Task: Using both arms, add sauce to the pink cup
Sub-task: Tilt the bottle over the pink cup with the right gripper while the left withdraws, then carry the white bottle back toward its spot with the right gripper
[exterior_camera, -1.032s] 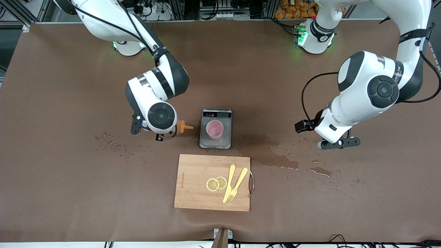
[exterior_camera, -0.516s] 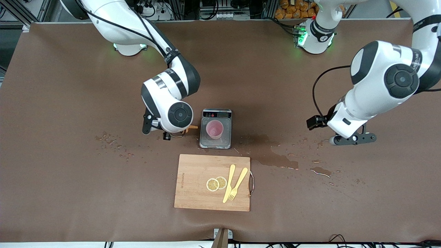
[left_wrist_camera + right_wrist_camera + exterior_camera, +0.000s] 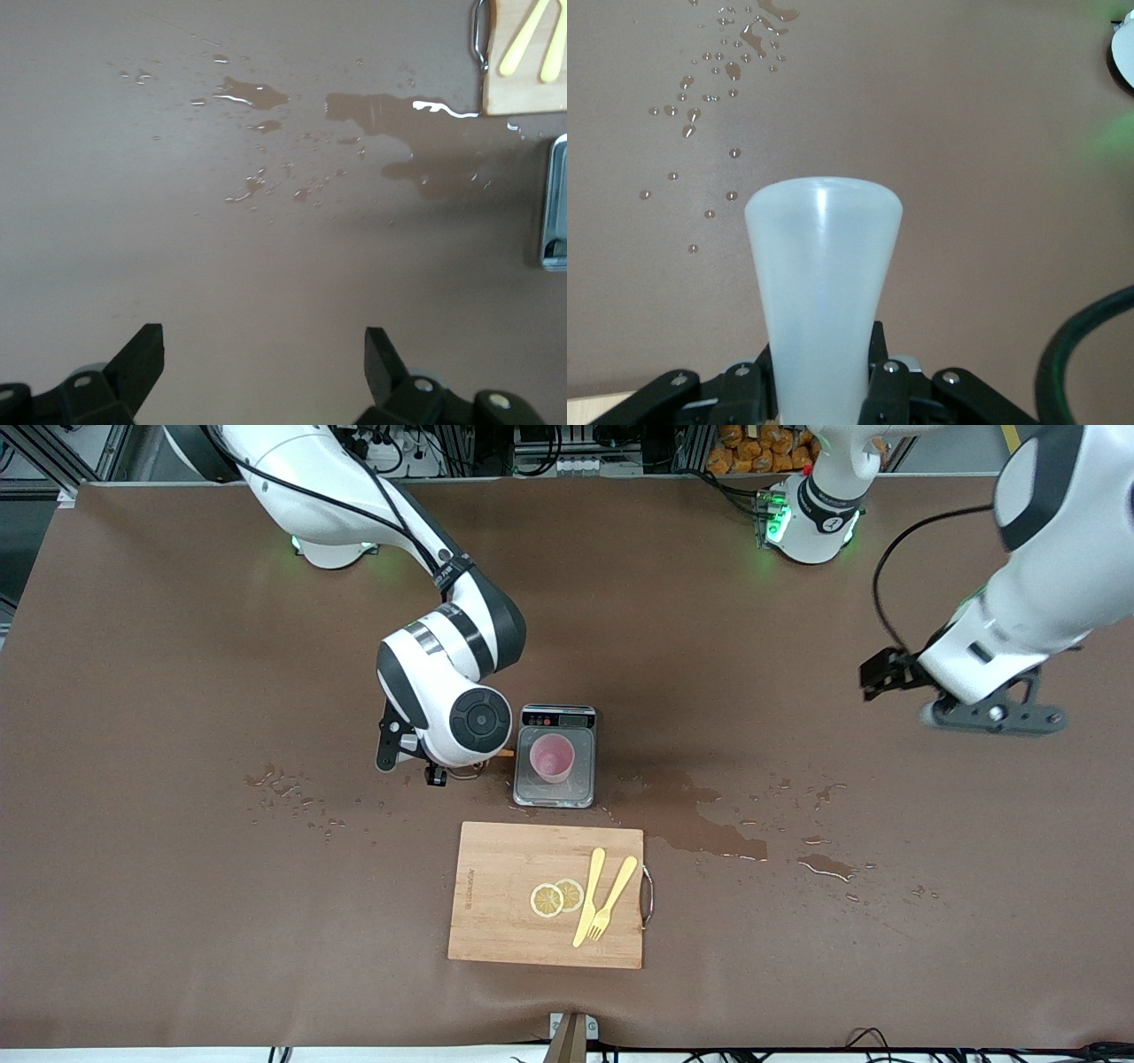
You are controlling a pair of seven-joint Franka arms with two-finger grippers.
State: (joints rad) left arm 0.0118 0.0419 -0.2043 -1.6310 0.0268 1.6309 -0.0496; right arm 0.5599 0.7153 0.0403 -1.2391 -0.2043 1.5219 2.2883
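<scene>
Right tool pinching sauce: bring nozzle over pink cup rim first; left tool spread, moving up and away

Robotics lab, set up as a test bench with kitchen props. Two white jointed arms are bolted along the top edge of the frame, their bases lit green. The surface is one wide brown mat, wet with puddles right of centre. Aluminium framing, power strips and loose cables run across the top of the frame. Mid-frame stand a digital scale and a wooden cutting board with lemon slices.
</scene>
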